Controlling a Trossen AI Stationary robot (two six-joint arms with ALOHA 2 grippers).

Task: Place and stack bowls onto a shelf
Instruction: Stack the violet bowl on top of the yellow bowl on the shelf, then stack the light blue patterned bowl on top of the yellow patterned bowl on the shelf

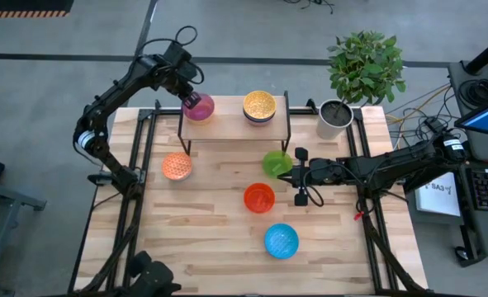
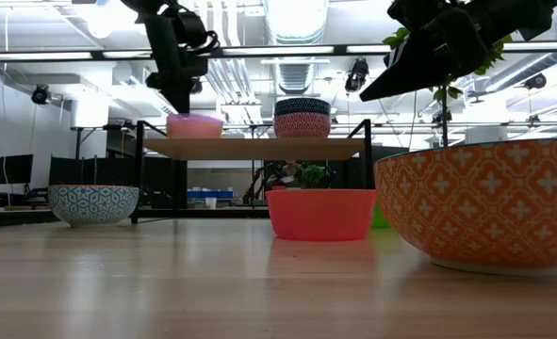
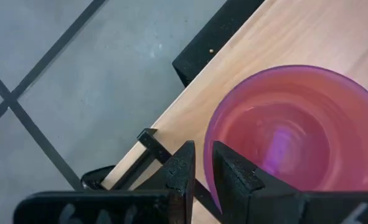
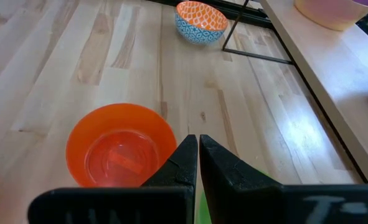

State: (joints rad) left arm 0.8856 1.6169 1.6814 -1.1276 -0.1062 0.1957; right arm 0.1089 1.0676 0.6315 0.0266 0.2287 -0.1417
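Observation:
The shelf (image 1: 231, 132) stands at the table's far side. On its plank rest a purple bowl (image 1: 201, 110) and a stack topped by a speckled yellow bowl (image 1: 259, 106). My left gripper (image 3: 202, 152) is at the purple bowl's far-left rim, shut on it. My right gripper (image 1: 294, 168) reaches in from the right and is shut on nothing above the green bowl (image 1: 276, 162), just in front of the shelf. The red bowl (image 1: 258, 197), the blue bowl (image 1: 281, 240) and the orange bowl with a blue-patterned outside (image 1: 177, 166) sit on the table. My left gripper holds the purple bowl by its rim (image 3: 212, 168), one finger inside and one outside, coming from above and pointing down. The bowl sits upright on the shelf's plank (image 2: 259, 148). My right gripper is empty above the green bowl, coming about level from the table's right. In the wrist view the fingers hide most of the bowl; only green slivers (image 4: 199, 211) show below them. The bowl sits on the table.
A grey plant pot (image 1: 334, 118) with a leafy plant stands at the far right corner beside the shelf. Bare wood lies along the table's near-left part (image 1: 186, 239). Black frame rails run along both table sides.

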